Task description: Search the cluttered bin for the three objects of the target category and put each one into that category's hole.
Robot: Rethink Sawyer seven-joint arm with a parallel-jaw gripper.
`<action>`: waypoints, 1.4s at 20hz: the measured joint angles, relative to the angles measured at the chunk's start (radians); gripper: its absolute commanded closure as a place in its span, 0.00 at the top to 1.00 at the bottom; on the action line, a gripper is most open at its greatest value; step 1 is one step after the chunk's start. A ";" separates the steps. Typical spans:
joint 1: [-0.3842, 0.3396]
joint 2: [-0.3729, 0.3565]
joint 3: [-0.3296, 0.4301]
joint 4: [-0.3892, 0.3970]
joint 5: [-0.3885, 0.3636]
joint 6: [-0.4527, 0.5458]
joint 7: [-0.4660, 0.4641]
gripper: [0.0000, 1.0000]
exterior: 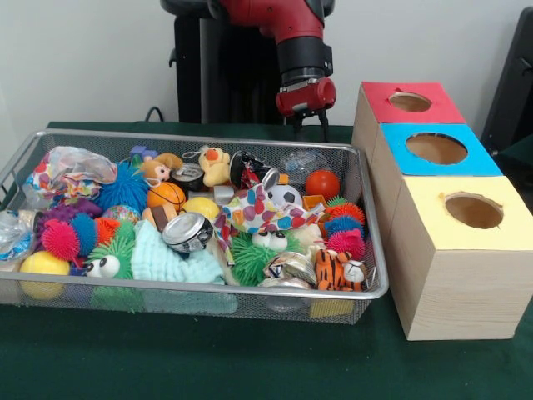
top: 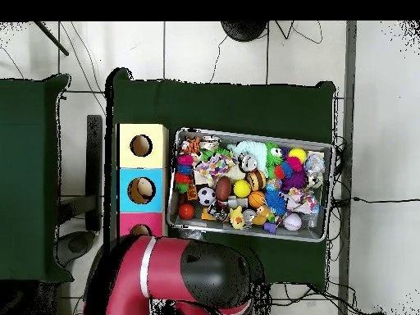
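Green cloth covers the tabletop. On it the cluttered bin, silver wire mesh, sits heaped with spiky rubber balls, plush and crushed cans, left of three wooden boxes with round holes. Nothing looks sorted yet. Beyond its far rim hangs the pincer, slightly parted, empty.

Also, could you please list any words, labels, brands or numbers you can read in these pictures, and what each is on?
None can be read.
The crushed can in the cluttered bin carries print, too blurred to read.
The three boxes show no writing.
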 measured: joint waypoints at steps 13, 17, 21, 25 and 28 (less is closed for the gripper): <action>-0.077 0.068 0.005 -0.080 0.000 -0.160 0.000 1.00; -0.078 0.069 0.005 -0.083 0.000 -0.162 0.000 1.00; -0.078 0.069 0.005 -0.083 0.000 -0.163 0.000 1.00; -0.078 0.073 0.006 -0.085 0.001 -0.164 0.000 0.00; -0.077 0.075 0.005 -0.089 0.000 -0.161 0.000 0.00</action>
